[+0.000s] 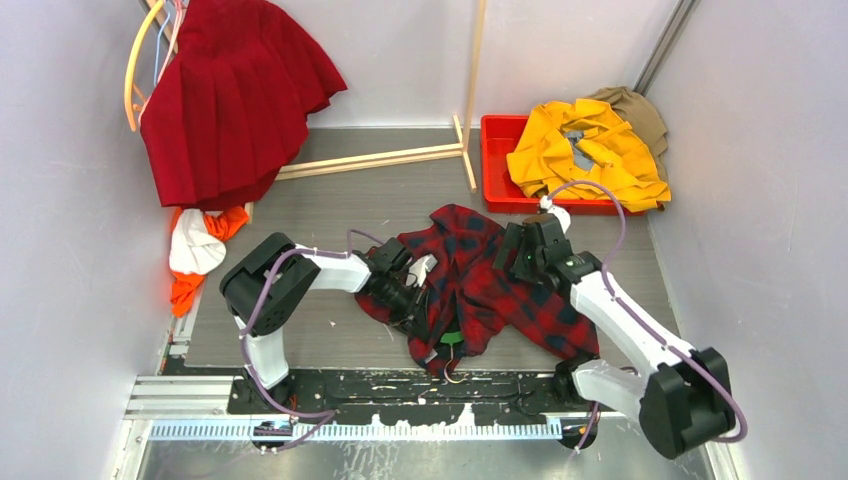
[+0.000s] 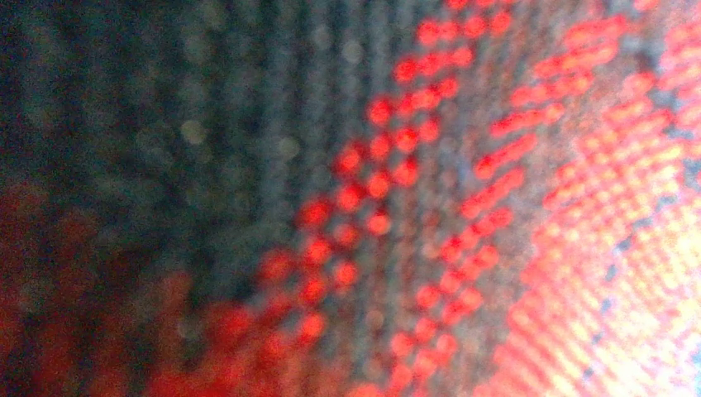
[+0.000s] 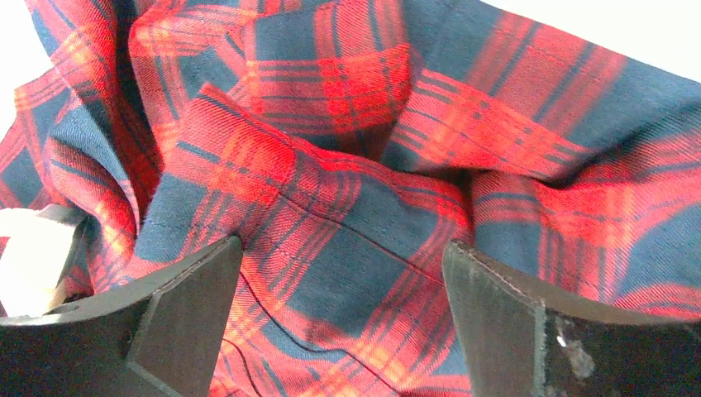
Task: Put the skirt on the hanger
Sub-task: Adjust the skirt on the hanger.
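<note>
Grey counter (image 1: 330, 200) | one skirt (image 1: 225, 95) back-left, well apart from both end effectors | left end effector (image 1: 412, 296) clenched on one plaid shirt (image 1: 470, 270) | right end effector (image 3: 339, 248) released above it

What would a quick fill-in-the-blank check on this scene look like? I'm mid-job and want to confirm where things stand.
1. The skirt hangs at the back ____ corner of the workspace.
2. The jaws of the right gripper stand ____ just over the plaid shirt.
3. The yellow garment is draped over a bin whose colour is ____.

Missing words: left; open; red.
</note>
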Robot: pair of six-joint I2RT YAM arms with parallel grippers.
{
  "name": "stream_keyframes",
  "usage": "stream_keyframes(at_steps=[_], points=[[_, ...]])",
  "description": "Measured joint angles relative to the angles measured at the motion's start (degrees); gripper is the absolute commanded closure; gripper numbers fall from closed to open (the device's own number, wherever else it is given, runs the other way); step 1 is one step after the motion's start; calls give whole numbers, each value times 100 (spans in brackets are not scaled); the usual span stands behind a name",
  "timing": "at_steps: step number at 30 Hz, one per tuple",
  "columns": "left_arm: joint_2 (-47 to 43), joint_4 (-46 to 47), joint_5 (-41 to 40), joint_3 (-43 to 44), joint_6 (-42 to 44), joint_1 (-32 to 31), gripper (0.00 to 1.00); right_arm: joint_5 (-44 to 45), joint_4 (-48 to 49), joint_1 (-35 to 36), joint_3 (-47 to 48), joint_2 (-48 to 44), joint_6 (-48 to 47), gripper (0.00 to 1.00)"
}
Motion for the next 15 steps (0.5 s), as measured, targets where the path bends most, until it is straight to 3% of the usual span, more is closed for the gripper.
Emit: stream_keyframes(at_steps=[2, 4, 10, 15], points=[[0, 0, 0, 0, 0, 0, 100, -157, 269, -37, -2, 328, -116, 25], [0, 0, 0, 0, 2, 0, 100, -354, 522, -72, -2, 551, -160, 51], [0, 0, 0, 2, 2, 0, 100, -800, 957, -90, 122, 1102, -389, 95], [0, 0, -4, 2, -15, 0, 100, -1200, 955, -85, 673, 1600, -603, 98]])
